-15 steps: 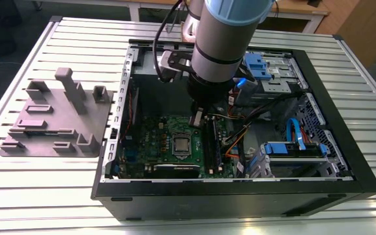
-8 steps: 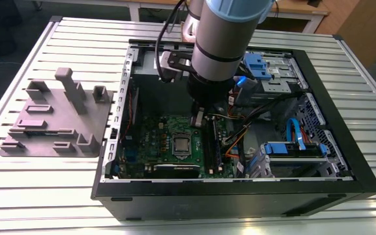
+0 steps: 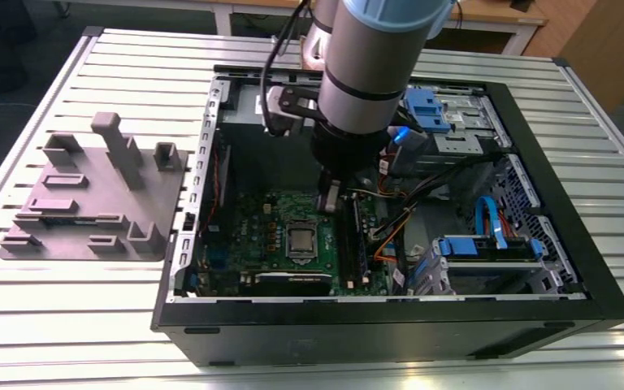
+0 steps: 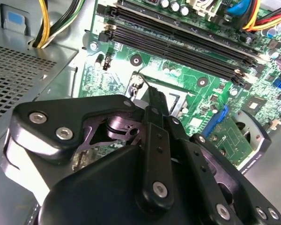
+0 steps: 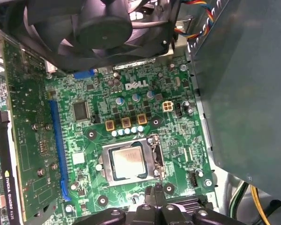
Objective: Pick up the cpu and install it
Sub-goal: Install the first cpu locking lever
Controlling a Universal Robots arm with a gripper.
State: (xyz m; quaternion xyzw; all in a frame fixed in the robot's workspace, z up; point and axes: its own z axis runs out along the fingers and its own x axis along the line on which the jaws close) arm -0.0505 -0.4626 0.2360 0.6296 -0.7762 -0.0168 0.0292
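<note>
**A:** Where is the cpu?

**B:** In the first wrist view the cpu (image 5: 128, 161) lies flat inside the silver socket frame (image 5: 155, 157) on the green motherboard (image 5: 145, 105), its metal top facing up. The exterior view shows the same chip (image 3: 302, 240) as a small pale square near the middle of the board, inside the open computer case (image 3: 572, 244).

**A:** And the gripper?

**B:** The gripper (image 3: 331, 195) hangs over the board, just beside the socket on its far side, apart from the chip. In the second wrist view its dark fingers (image 4: 155, 101) come together into one narrow tip with nothing between them; clenched and empty.

**A:** What does each camera add?

**B:** The exterior view alone takes in the slatted metal bench (image 3: 62, 309) and the grey fixture plate (image 3: 90, 199) at the exterior view's left. The first wrist view shows the black fan (image 5: 98, 28) and the blue slot (image 5: 58, 145). The second wrist view shows the memory slots (image 4: 178, 44) and the perforated grey box (image 4: 23, 75).
</note>
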